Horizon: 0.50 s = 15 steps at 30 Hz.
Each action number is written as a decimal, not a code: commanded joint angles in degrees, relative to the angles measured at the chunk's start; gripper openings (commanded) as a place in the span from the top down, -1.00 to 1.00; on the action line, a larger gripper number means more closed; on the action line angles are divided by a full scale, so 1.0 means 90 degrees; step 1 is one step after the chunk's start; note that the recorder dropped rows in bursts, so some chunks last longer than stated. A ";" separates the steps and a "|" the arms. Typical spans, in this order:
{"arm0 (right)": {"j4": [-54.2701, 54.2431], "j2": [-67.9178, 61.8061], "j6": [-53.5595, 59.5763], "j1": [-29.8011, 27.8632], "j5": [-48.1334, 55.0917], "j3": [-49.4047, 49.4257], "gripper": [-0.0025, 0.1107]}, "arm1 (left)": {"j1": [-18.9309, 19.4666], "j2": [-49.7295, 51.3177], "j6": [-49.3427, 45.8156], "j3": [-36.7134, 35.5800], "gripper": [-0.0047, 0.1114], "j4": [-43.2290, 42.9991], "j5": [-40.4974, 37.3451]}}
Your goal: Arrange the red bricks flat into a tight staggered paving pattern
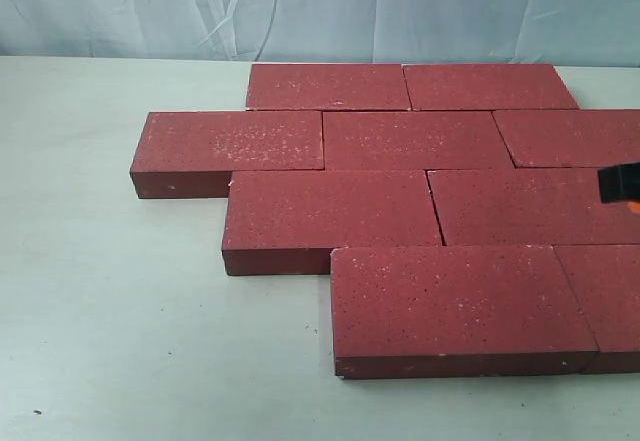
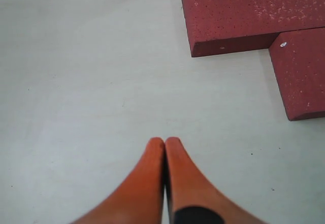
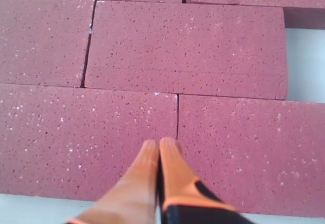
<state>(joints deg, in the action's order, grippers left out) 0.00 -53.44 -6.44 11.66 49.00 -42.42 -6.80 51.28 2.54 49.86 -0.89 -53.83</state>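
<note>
— Looking for the red bricks (image 1: 415, 141): lying where?
— Lying flat on the pale table (image 1: 100, 311), touching each other in four staggered rows, running past the right edge of the exterior view.
— And checking the left gripper (image 2: 165, 144)?
— Hanging over bare table near a brick corner, pressing its orange fingers together, holding nothing.
— Checking the right gripper (image 3: 159, 144) too?
— Hanging above a seam between two bricks, also pressing shut, gripping nothing.

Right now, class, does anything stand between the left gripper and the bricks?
Nothing visible does. In the left wrist view, only table lies between the shut left gripper and the bricks.
</note>
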 commanded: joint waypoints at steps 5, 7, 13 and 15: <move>0.0133 0.0283 -0.0131 -0.0036 -0.0705 0.0310 0.97 | -0.0020 -0.0056 -0.0002 -0.0036 0.92 -0.0022 0.0017; 0.0084 0.0283 -0.0131 -0.0036 -0.0677 0.0310 0.97 | -0.0020 -0.0056 -0.0002 -0.0036 0.92 -0.0022 0.0017; 0.0084 0.0283 -0.0131 -0.0036 -0.0704 0.0310 0.97 | -0.0020 -0.0056 -0.0002 -0.0036 0.92 -0.0022 0.0017; 0.0084 0.0283 -0.0131 -0.0036 -0.0704 0.0310 0.97 | -0.0020 -0.0056 -0.0002 -0.0036 0.92 -0.0022 0.0017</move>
<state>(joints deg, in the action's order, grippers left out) 0.44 -51.26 -7.57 11.66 43.40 -39.86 -6.80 51.28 2.54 49.86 -0.89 -53.83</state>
